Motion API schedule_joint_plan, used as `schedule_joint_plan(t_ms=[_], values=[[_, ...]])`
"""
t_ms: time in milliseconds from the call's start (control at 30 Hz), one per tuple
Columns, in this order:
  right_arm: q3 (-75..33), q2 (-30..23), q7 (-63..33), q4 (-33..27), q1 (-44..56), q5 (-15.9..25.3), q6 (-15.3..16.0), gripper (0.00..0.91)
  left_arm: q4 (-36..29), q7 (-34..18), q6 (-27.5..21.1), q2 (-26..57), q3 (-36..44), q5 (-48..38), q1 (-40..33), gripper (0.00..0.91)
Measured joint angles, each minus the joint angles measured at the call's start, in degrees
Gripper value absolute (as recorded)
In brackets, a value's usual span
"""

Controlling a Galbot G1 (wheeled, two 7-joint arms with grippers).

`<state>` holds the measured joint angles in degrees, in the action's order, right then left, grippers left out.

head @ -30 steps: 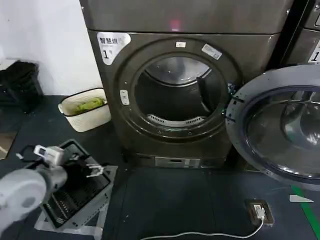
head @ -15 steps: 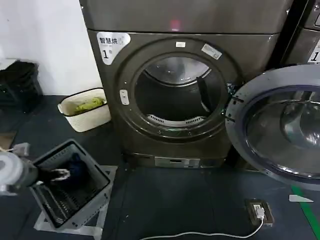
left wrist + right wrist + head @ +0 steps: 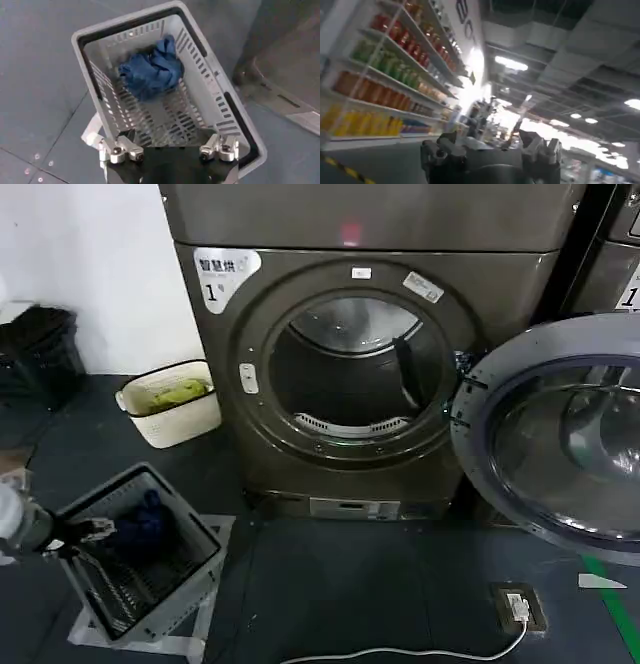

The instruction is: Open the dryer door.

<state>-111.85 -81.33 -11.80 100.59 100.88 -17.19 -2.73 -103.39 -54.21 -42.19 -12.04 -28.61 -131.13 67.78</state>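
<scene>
Left gripper (image 3: 170,150) has pulled back to the near-left, fingers spread wide and empty above the grey basket (image 3: 200,529). Dryer door (image 3: 560,434) hangs fully open, far right of the drum; just park clear of the basket.

White label (image 3: 222,272) on the dryer's (image 3: 350,374) upper left front reads "智慧烘" above a large "1".
</scene>
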Motion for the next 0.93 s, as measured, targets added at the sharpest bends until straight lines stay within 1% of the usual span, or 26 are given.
schedule_joint_plan(t_ms=[133, 267, 433, 500, 933], values=[[-1.3, -0.4, -1.1, -1.7, 0.6, 0.1, -1.2, 0.907, 0.2, 0.0, 0.0, 0.0, 0.1, -0.4, -0.1, 0.907], [-2.1, -1.3, -1.3, -3.3, 0.9, -0.2, -3.7, 0.907, 0.4, 0.0, 0.0, -0.1, 0.2, -0.8, -0.3, 0.907], [-2.9, -2.7, -1.7, -4.7, 1.5, -1.2, -5.4, 0.907, 0.9, 0.0, 0.0, -0.1, 0.2, -1.6, -0.3, 0.907], [-3.2, -3.1, -1.8, -5.2, 1.8, -1.9, -5.4, 0.907, 1.2, 0.0, 0.0, -0.1, 0.2, -1.6, -0.4, 0.907], [-3.7, -3.0, -1.5, -6.2, 1.7, -2.0, -5.7, 0.907, 1.2, 0.0, 0.0, -0.2, 0.4, -2.2, -0.7, 0.907]])
